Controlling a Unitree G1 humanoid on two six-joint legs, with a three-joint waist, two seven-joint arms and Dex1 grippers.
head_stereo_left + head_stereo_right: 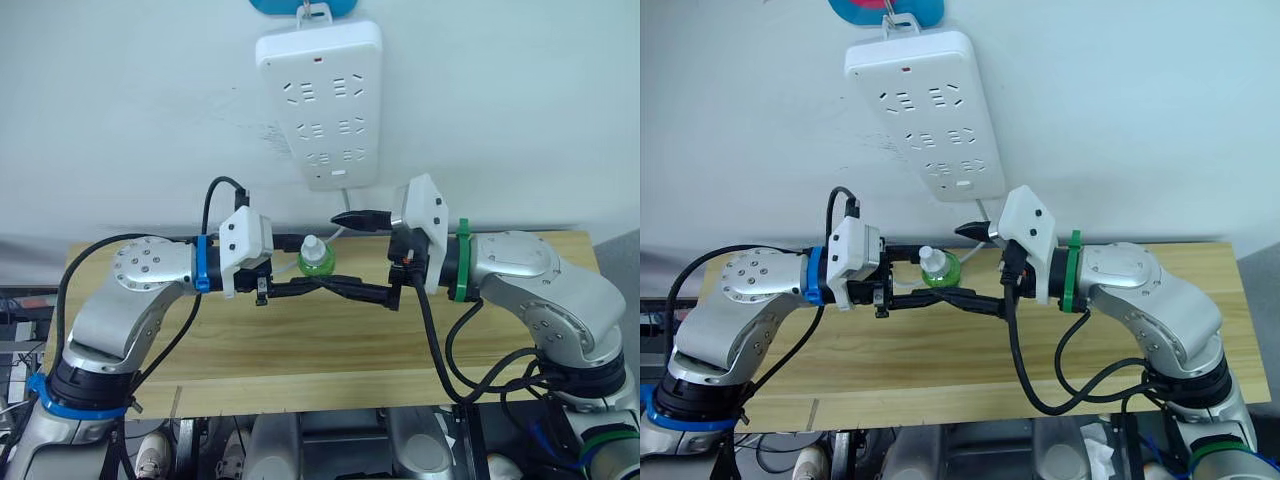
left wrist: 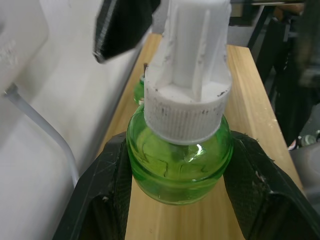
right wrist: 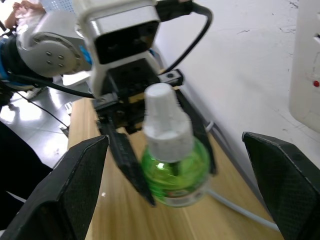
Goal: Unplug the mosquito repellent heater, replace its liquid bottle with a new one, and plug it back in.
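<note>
Left gripper [image 1: 300, 275]: fingers clamped on the capped green bottle [image 1: 315, 258], held upright above the tabletop [image 1: 300, 340]. Right gripper [image 3: 175, 165]: fingers spread wide, flanking the bottle without contact. Power strip [image 1: 320, 100] hangs on the wall above.

Green bottles [image 2: 177, 160]: two. Power strip [image 1: 320, 100]: one. End effectors [image 1: 300, 268]: two.

White wall [image 1: 520, 110] ahead of me, white power strip [image 1: 320, 100] hanging on it, light wooden table [image 1: 330, 350] pushed against the wall.
</note>
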